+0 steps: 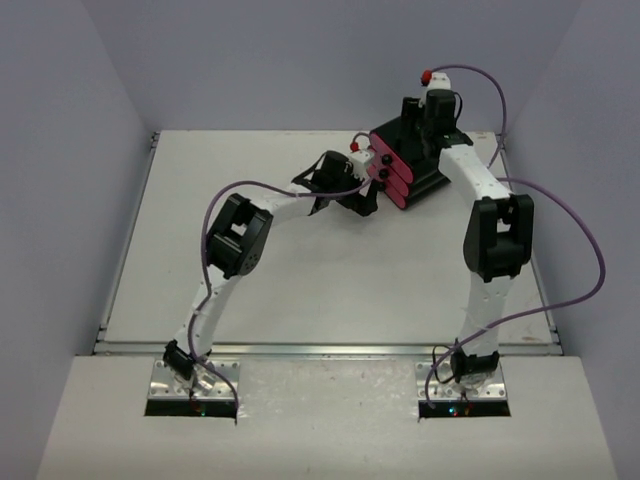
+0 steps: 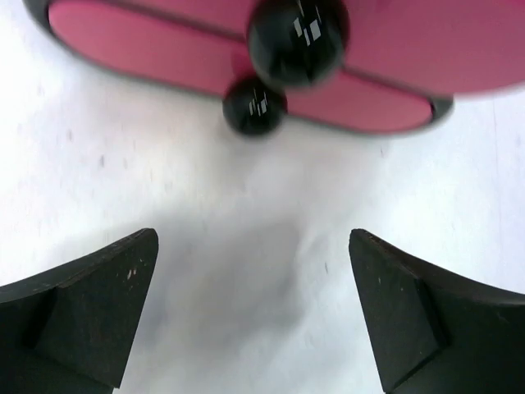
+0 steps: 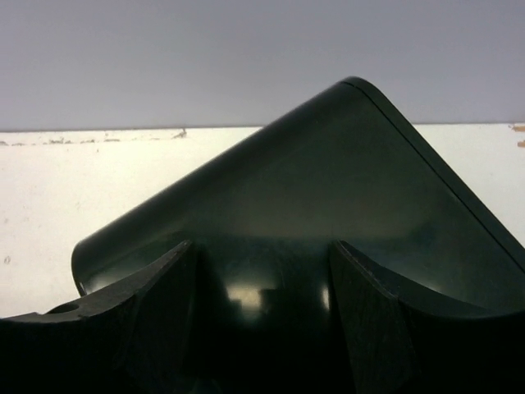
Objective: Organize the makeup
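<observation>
Where the arms reach: both stretch to the far half of the table [image 1: 300, 290], the left arm bending in from the left, the right arm running up the right side and over the black box [image 1: 428, 182].
Box: at the far right of the table, near the far edge and turned at an angle; its pink drawer fronts [image 1: 392, 172] face left and toward the near side.
Left gripper [image 2: 250, 263]: jaws spread wide with nothing between them, only bare white table below; it sits just short of the drawer fronts, apart from them.
Right gripper [image 3: 261, 263]: its fingers [image 3: 123, 328] stand part-way apart at the box's back top; whether they press on the box I cannot tell.
Makeup: not to be made out in any view; where it lies I cannot tell.
Edges: a metal rail [image 1: 330, 349] runs along the near edge and another along the left side; grey walls rise behind and at both sides.
Open room: broad bare surface left of the box and in front of it, between the two arms; little room between the box and the far edge.
Left wrist view: two round black knobs [image 2: 297, 37] on the pink fronts, slightly blurred.
Right wrist view only: the box's glossy, rounded dark corner rising beyond the fingers, with table and wall behind it.
Top view only: the arm bases and the purple cables [image 1: 590, 260].
</observation>
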